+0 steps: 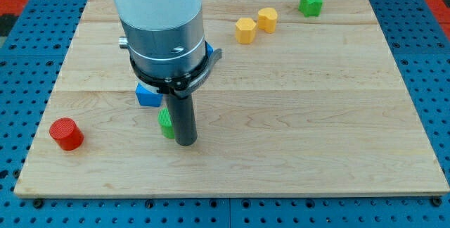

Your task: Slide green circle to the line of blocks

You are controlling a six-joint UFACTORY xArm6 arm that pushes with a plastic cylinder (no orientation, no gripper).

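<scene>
The green circle (166, 123) sits on the wooden board (316, 136) at lower left centre, partly hidden behind the rod. My tip (185, 142) rests on the board, touching the green circle's right side. The line of blocks runs across the view's top: a yellow block (245, 30), a second yellow block (267, 19) and a green star-like block (310, 3). They lie far up and to the right of the tip.
A blue block (147, 95) lies just above the green circle, partly under the arm; a blue edge (209, 48) shows at the arm's right. A red cylinder (66, 133) stands at lower left. The arm's body (159, 24) covers the upper left.
</scene>
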